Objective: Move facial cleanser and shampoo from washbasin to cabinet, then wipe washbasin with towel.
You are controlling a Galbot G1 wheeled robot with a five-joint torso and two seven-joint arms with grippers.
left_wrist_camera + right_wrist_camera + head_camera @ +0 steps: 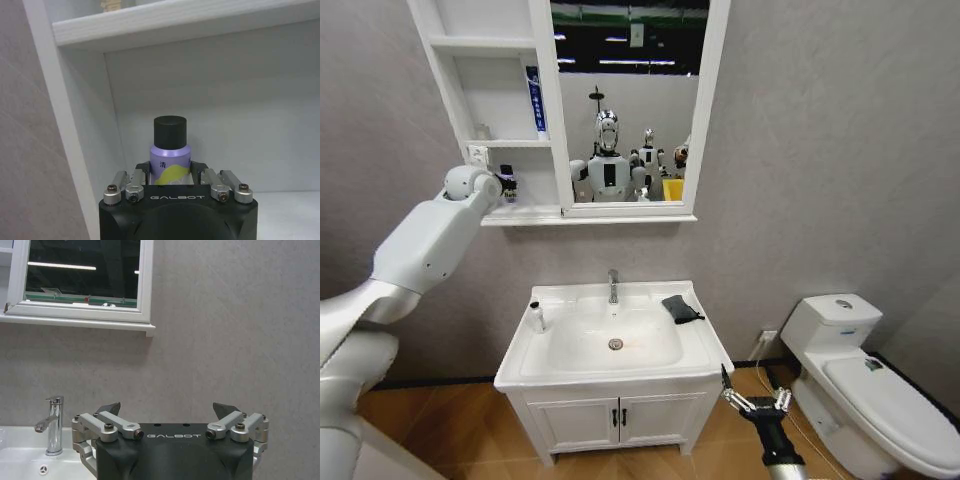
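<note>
The cabinet [500, 215] has the left gripper [506, 186] reaching into its lowest compartment, clamped on an upright purple bottle [170, 157] with a black cap. On the washbasin [705, 350], a small white bottle [536, 317] stands at the left rim, nearer the left arm. The towel [679, 308] lies on the right rim, nearer the wide-spread right gripper [753, 404] parked low.

Purple bottle [170, 161] (black cap) upright in cabinet [200, 100]; towel [679, 308] on washbasin [705, 345].

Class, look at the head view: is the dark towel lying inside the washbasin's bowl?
No. The dark towel lies on the flat rim of the washbasin, beside the chrome tap, not in the bowl.
</note>
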